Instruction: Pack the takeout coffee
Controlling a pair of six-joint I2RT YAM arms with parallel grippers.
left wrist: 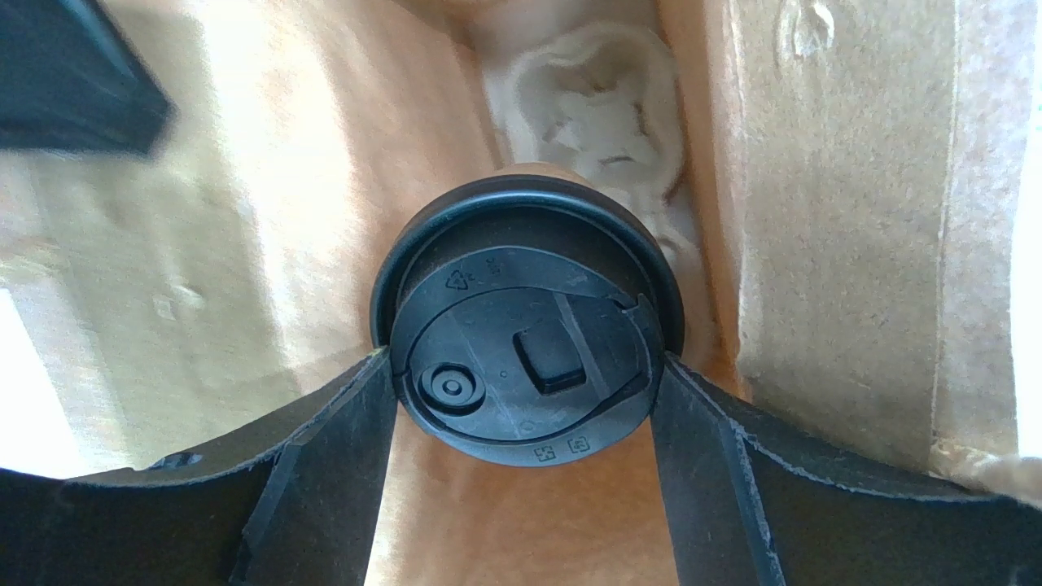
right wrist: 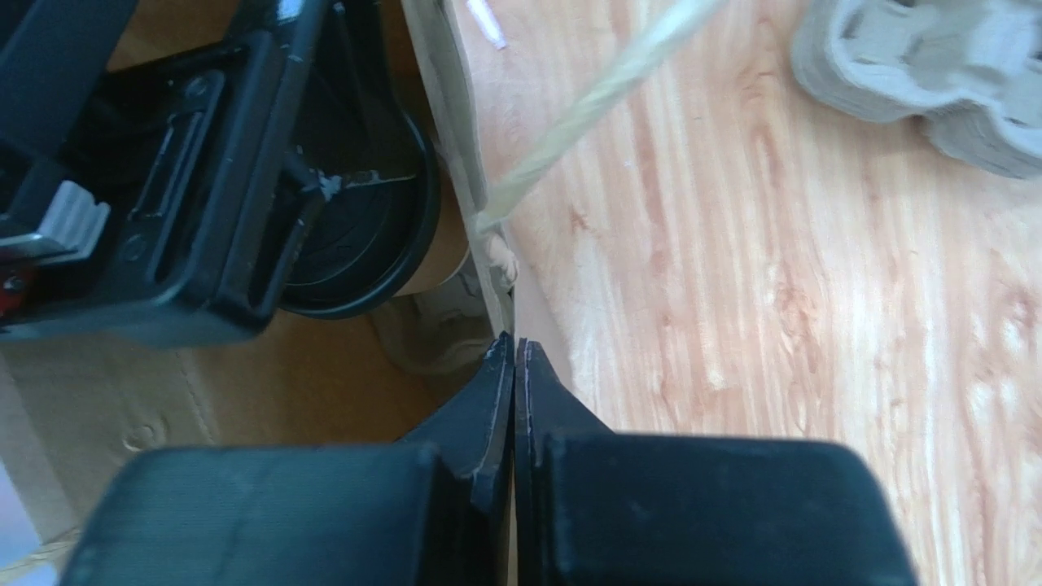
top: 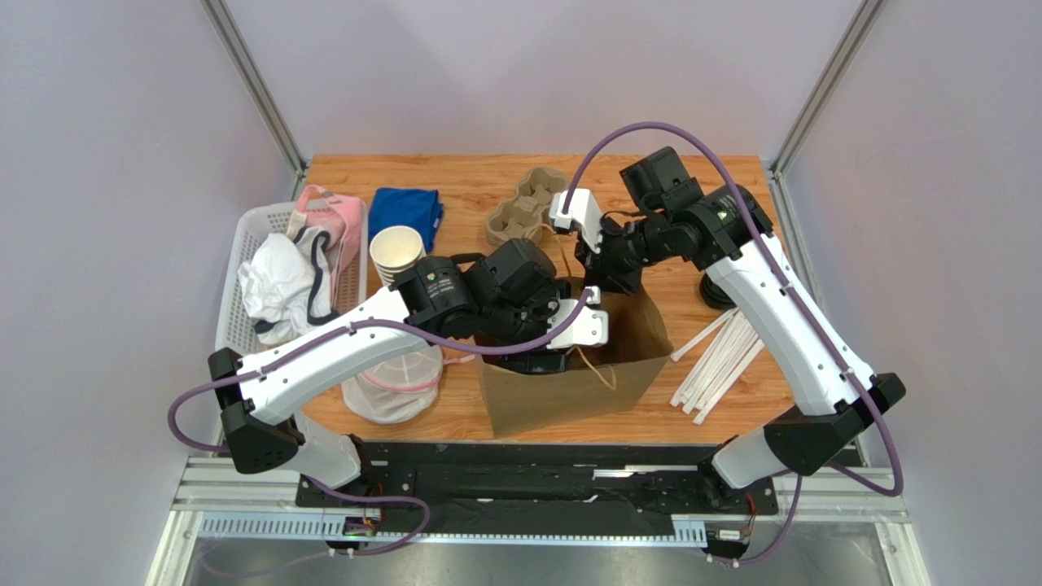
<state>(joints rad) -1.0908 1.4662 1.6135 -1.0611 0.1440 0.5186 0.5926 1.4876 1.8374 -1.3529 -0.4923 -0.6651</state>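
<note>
Left wrist — left hand [left wrist: 526, 369] clasps takeout coffee [left wrist: 528, 320] in bag [left wrist: 245, 183].

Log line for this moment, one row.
left claw: grips coffee inside bag | right claw: shut on bag rim | coffee: not yet released

Coffee [left wrist: 526, 342] in bag [top: 550, 397], ctr; basket [top: 229, 311] L, straws [top: 722, 360] R, carrier [top: 528, 208] behind.

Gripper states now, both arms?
Left gripper: closed on small tan paper cup with black plastic lid.
Right gripper: shut, pinching brown paper bag's rim.
</note>
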